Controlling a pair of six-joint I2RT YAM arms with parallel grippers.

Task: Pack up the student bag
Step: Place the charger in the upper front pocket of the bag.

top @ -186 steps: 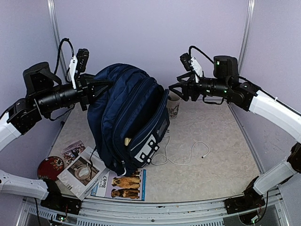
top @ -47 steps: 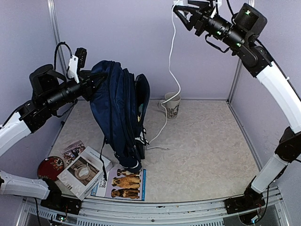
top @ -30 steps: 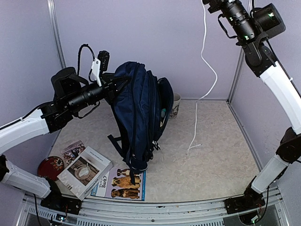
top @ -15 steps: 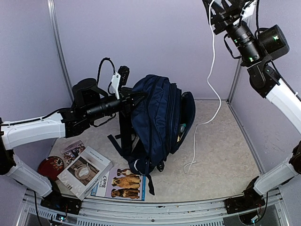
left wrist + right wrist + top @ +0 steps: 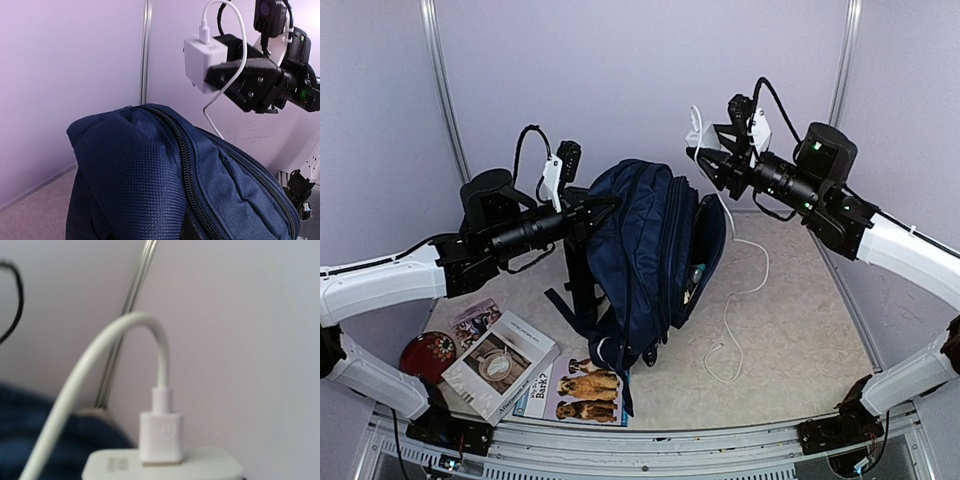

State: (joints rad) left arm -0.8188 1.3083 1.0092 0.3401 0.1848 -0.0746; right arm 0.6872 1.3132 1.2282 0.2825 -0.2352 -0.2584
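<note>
The student bag [image 5: 645, 250], a navy-blue backpack, hangs upright from its top. My left gripper [image 5: 588, 207] is shut on that top, and its fingers are hidden by the fabric in the left wrist view, where the student bag [image 5: 150, 190] fills the lower frame. The bag's right-side compartment [image 5: 705, 240] gapes open. My right gripper [image 5: 705, 157] is shut on a white charger block [image 5: 696, 140] just above and right of the bag's top. The charger [image 5: 201, 64] also shows clamped in the black fingers [image 5: 235, 75]. Its white cable [image 5: 740, 290] trails down to the table. In the right wrist view the charger [image 5: 160, 465] and its plug [image 5: 160, 435] show.
A white book [image 5: 500, 365], a dog magazine [image 5: 582, 390], a small leaflet [image 5: 472, 320] and a red round tin [image 5: 428, 355] lie at the front left of the table. Metal frame posts [image 5: 438, 90] stand at the back corners, with purple walls behind them.
My right arm has come down from high up to just beside the bag's top, with the charger in its grip. The cable's end has slid along the table. The bag has moved to the right.
</note>
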